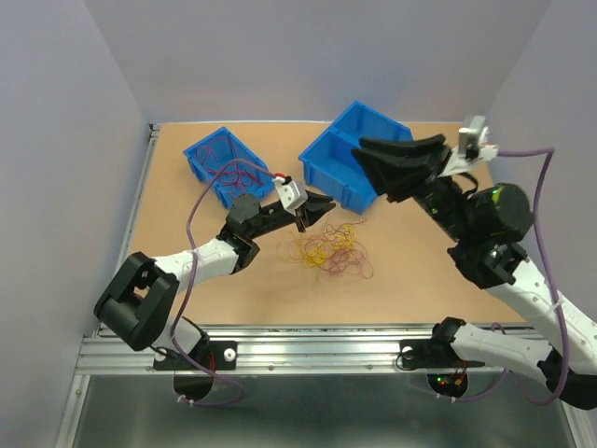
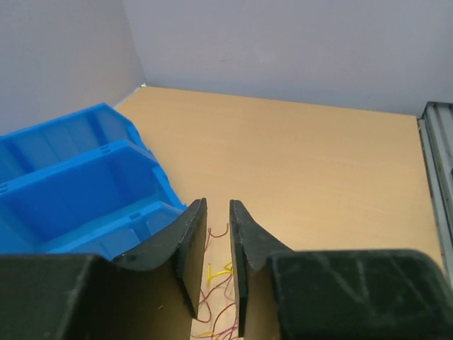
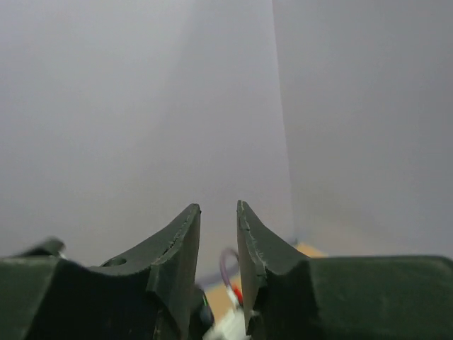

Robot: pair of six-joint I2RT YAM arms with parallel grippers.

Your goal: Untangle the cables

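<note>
While its two dark fingers stand a narrow slit apart with nothing pinched between them, the left gripper (image 1: 313, 209) hangs well above the table (image 1: 420, 275), its tips aimed toward 3 o'clock in the top view. Through that slit the left wrist camera catches a few yellow and red strands of the cables (image 2: 216, 282) lying on the wood below; none of them is seen to touch either finger. From above, the cables (image 1: 333, 250) form a loose heap of yellow, orange and red loops at 5 o'clock of the left gripper, just beside its tips and apart from both bins. At 1 o'clock of it sits the larger blue bin (image 1: 328, 161), which fills the 9 o'clock side of the left wrist view (image 2: 78, 188). At 10 o'clock sits the smaller blue bin (image 1: 207, 154), with red strands (image 1: 229, 170) curled inside it and trailing over its near rim

The right gripper (image 1: 362, 154) is raised well above the table, over the 3 o'clock end of the larger blue bin, pointing toward 9 o'clock. Its wrist camera shows its jaws parted by a thin gap, empty, facing the pale wall (image 3: 141, 106)
</note>
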